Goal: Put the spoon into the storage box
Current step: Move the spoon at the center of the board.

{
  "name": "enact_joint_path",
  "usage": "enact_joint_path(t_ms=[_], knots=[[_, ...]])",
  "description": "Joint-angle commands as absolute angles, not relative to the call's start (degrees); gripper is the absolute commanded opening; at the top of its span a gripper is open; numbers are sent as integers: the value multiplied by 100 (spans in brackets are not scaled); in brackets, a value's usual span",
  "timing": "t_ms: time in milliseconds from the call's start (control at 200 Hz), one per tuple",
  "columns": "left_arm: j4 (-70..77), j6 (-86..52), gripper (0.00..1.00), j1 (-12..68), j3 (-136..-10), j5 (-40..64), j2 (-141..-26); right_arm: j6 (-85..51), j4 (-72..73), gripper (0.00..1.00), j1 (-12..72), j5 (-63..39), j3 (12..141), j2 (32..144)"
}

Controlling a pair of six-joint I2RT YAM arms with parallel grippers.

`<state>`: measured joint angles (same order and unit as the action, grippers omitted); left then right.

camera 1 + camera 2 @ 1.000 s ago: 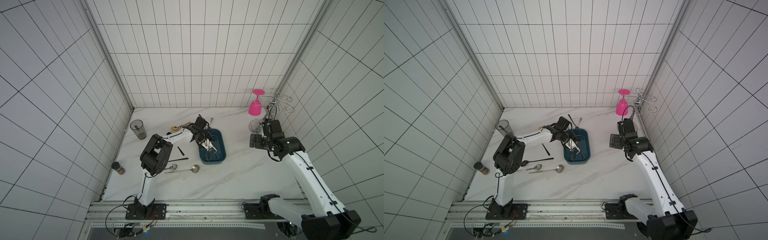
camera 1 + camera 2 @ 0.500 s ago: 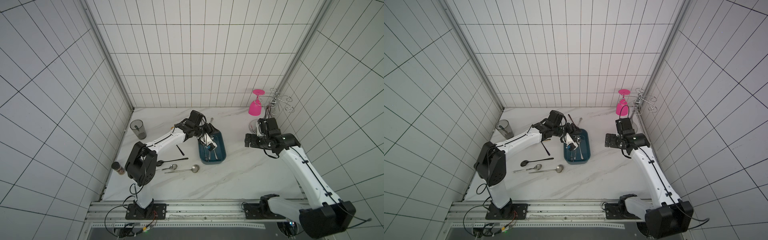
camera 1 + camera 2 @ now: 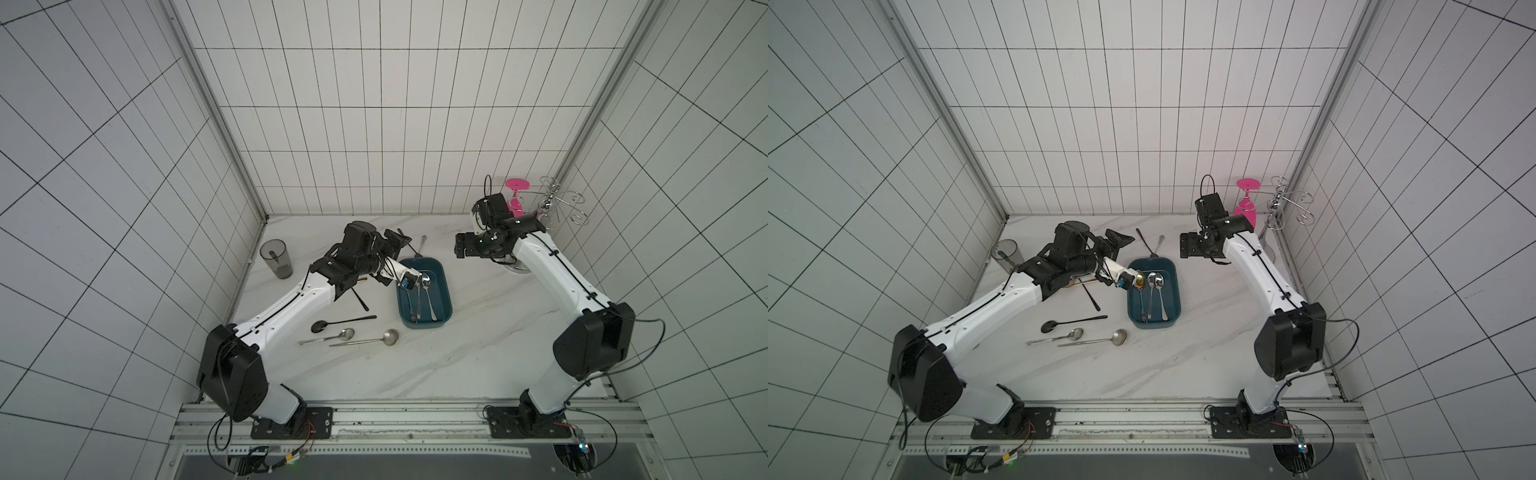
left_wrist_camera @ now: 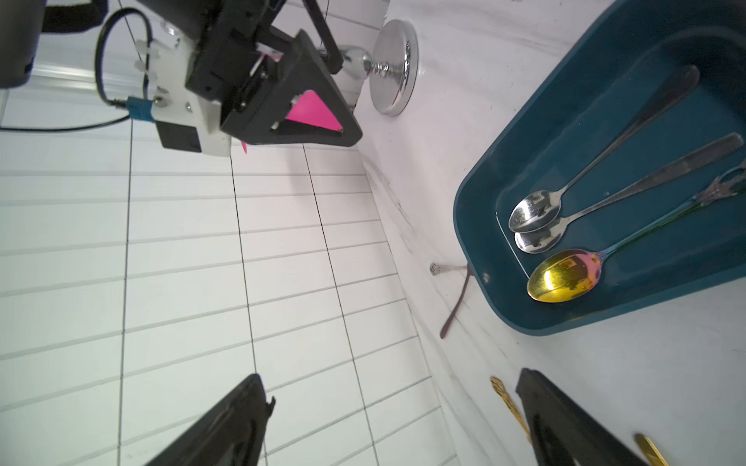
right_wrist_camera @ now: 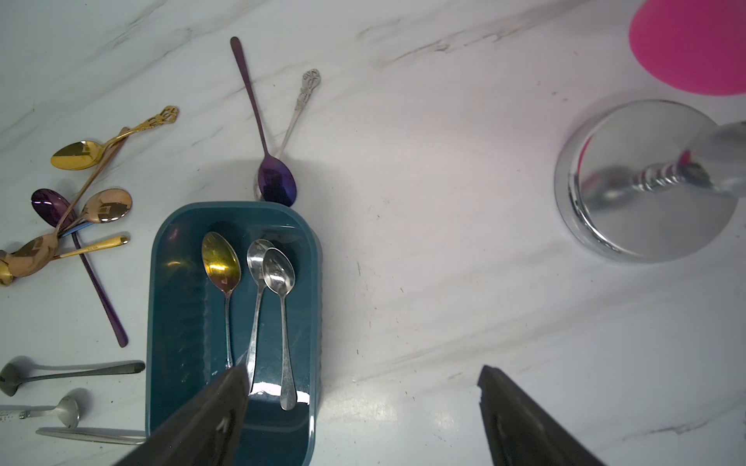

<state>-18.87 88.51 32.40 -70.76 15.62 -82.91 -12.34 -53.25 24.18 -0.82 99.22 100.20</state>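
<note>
Since a second ago the left gripper [image 4: 389, 375] has lifted off the storage box [image 5: 165, 322] and swung away past its far corner. The right gripper [image 5: 361, 370] has drifted in toward the box from the other side. We see the left gripper's fingers spread wide with nothing between them, and the right gripper's fingers are likewise wide apart and empty.

The gold-bowled spoon [image 5: 221, 262] lies flat on the box floor, off to one side of the left gripper and lower than it. It rests alongside two silver spoons [image 5: 278, 270] whose bowls overlap. We judge that this spoon's drop is done and the arm is in retreat.

Many spoons are not yet in the box. A heap of gold, rose and purple spoons [image 5: 80, 210] lies below the left gripper's wrist. A purple spoon [image 5: 276, 181] lies just beside the box's end wall, ahead of the right gripper. A black spoon [image 3: 320, 326] lies back toward the left arm's elbow.

The next move, we think, calls for lowering an open gripper onto one handle in that heap, choosing one that crosses no other.
</note>
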Motion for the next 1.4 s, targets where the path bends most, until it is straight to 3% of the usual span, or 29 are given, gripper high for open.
enact_joint_path(t_ms=[0, 360, 525, 695, 1069, 1134, 1199, 1289, 1394], knots=[[-2055, 6992, 98, 3229, -7117, 850, -7881, -1099, -5696, 91, 2548, -118, 10762, 10585], [-2604, 3022, 98, 2592, -7163, -517, -7092, -1020, -6432, 87, 2941, -6, 13670, 12963], [-3188, 907, 98, 1806, -7327, -260, -6971, -1098, -6417, 83, 2994, -2, 14624, 13877], [-3419, -165, 98, 1243, -7187, -98, -6825, -1210, -5754, 77, 3099, 25, 14730, 14349], [-3139, -573, 99, 454, -6672, 518, -6749, -1476, -4800, 69, 3368, 411, 15361, 15451], [-3138, -581, 99, 414, -6643, 520, -6759, -1528, -4759, 59, 3387, 434, 15440, 15549], [-3132, -580, 99, 389, -6644, 507, -6775, -1546, -4707, 56, 3400, 505, 15450, 15563], [-3130, -572, 99, 357, -6658, 469, -6789, -1560, -4735, 58, 3401, 436, 15444, 15552], [-3120, -561, 99, 354, -6645, 405, -6794, -1580, -4836, 68, 3365, 356, 15447, 15487]])
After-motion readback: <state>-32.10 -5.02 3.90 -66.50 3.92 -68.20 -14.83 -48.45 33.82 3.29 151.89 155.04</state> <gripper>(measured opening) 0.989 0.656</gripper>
